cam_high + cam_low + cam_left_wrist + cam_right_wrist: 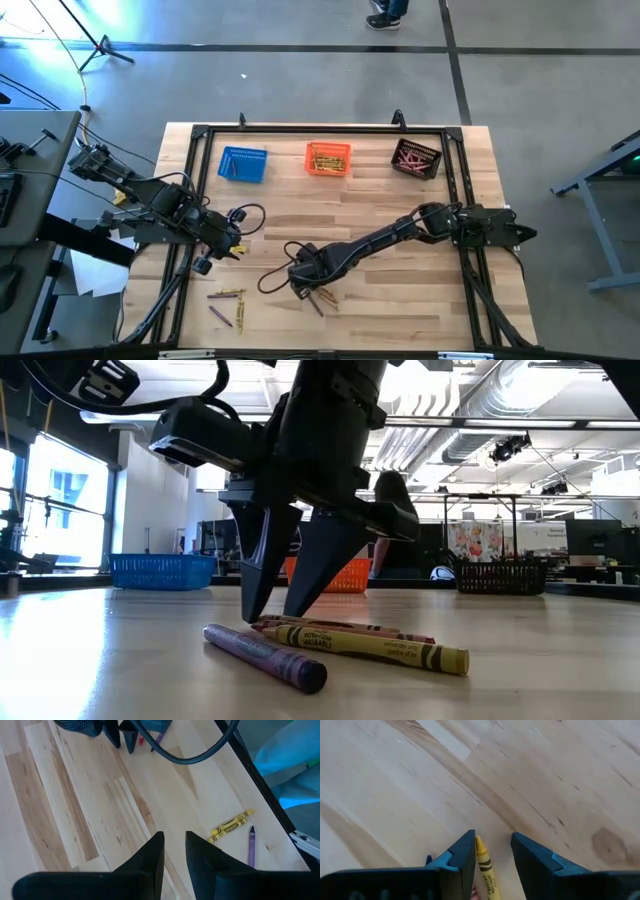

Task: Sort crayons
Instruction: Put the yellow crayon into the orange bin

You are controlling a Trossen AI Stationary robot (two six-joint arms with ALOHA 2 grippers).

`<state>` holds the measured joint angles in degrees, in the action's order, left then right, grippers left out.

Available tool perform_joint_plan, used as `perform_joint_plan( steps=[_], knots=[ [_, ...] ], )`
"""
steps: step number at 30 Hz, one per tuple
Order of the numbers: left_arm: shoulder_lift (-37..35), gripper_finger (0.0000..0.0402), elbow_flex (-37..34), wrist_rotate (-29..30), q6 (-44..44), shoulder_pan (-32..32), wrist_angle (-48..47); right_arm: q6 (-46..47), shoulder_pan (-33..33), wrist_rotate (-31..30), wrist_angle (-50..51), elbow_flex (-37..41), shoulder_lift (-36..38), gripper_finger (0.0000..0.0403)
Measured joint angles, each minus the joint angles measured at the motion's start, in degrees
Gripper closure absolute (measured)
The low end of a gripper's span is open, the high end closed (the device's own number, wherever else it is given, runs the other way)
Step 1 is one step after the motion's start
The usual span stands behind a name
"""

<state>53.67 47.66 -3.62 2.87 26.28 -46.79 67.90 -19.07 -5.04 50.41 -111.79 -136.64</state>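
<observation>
The right end effector [312, 287] reaches low over the wooden tabletop [380, 215], near its front edge at about 6 o'clock from the orange basket [328, 158]. Its two dark fingers [262, 565] point down with a clear gap between them, parted and gripping nothing; their tips stand just behind a small cluster of crayons. In the right wrist view a yellow crayon [484, 867] lies in that gap, close against one finger and clear of the other. From table height the same yellow crayon [370, 646] lies flat with a purple crayon [265, 656] at its front and a reddish one [305, 624] behind it, all on the wood.

The left end effector [232, 247] hovers at about 9 o'clock from the right one, fingers [150, 860] a narrow slot apart and empty. Ahead of it, toward the front left corner, lie two yellow crayons [230, 825] side by side and a purple crayon [251, 846] just beside them.

Along the far edge stand the blue basket [243, 164], the orange basket and the black basket [416, 158], each holding crayons.
</observation>
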Motion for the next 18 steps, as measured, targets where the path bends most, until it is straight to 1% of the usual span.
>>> perform_joint_plan(
  steps=[7, 12, 18],
  knots=[
    [0.0, 0.0337, 0.0, 0.0, 0.0, 0.0, -0.6, 0.0, -1.1, 1.6, 2.9, -0.1, 0.0, 0.0285],
    [0.0, 0.0337, 0.0, 0.0, -0.1, 0.0, -0.7, 0.6, -2.0, 3.9, 6.0, 0.0, 0.0, 0.0285],
    [0.0, 0.0337, 0.0, 0.0, -0.1, 0.0, -1.3, 1.6, -2.8, 7.6, 6.8, 0.0, 0.0, 0.0285]
  ],
)
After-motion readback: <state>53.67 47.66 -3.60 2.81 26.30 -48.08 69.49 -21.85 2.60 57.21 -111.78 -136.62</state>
